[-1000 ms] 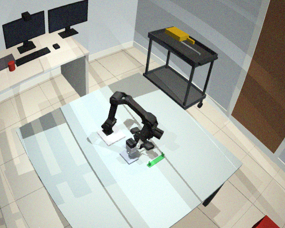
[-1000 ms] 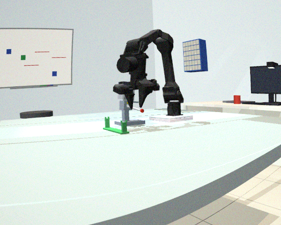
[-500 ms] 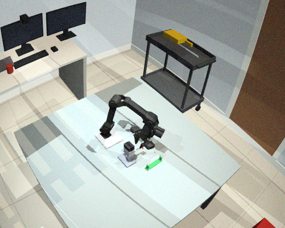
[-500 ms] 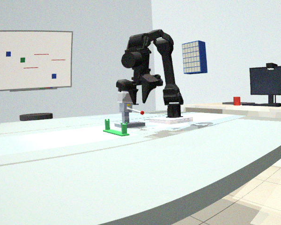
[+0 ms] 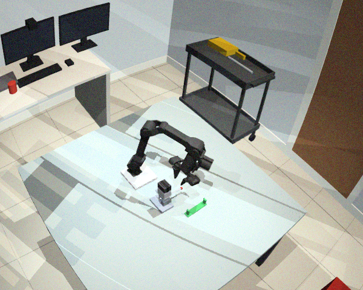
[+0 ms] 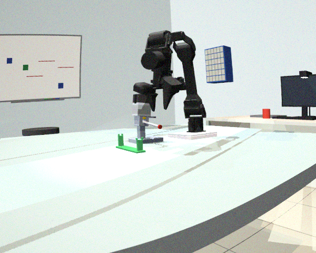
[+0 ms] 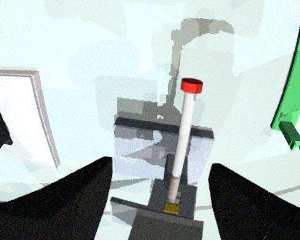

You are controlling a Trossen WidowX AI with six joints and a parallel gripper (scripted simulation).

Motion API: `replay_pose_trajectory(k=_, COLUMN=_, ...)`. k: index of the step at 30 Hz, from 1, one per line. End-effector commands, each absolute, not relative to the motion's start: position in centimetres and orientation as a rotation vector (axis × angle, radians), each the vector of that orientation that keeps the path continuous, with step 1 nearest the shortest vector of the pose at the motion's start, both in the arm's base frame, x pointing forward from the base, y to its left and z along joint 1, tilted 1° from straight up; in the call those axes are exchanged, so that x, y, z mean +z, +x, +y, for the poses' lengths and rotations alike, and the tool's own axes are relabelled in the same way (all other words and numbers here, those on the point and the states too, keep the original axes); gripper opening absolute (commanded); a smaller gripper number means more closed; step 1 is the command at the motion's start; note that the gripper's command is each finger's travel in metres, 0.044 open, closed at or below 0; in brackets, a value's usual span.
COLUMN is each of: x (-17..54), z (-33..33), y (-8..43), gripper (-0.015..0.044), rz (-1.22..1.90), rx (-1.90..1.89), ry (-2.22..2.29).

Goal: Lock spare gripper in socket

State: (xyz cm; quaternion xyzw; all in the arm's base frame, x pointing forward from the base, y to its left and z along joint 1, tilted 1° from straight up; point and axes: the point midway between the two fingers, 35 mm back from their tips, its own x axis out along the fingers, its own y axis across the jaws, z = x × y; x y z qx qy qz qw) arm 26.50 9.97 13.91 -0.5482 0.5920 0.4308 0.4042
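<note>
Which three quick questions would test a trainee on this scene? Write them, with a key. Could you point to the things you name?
1. Multiple choice: what colour is the lock pin's head [image 5: 181, 188] [image 6: 159, 126] [image 7: 191, 86]?
A) blue
B) red
C) yellow
2. True or false: the gripper [image 5: 178, 180] [image 6: 159, 109] [image 7: 162, 170] is shut on the pin.
3. Fill in: the low cradle [image 5: 196, 209] [image 6: 130, 148] [image 7: 296, 75] with two upright posts is ____.

Key: 1 B; 2 false; 3 green
</note>
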Motion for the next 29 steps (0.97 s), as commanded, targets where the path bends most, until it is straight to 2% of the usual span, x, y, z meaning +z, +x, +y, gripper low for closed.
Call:
replay_pose_trajectory(k=1, x=13.79, z=9.87, y=26.43, gripper=0.0305, rz=1.497, rx=1.091, ry=-1.385)
replay_pose_trajectory(k=6, x=13.79, z=9.87, y=26.43, gripper=0.0436, rz=1.497, rx=1.091, ry=-1.385)
replay_pose_trajectory(k=29, x=13.79, z=9.87, y=26.43, gripper=0.044, rz=1.497, rx=1.091, ry=-1.385)
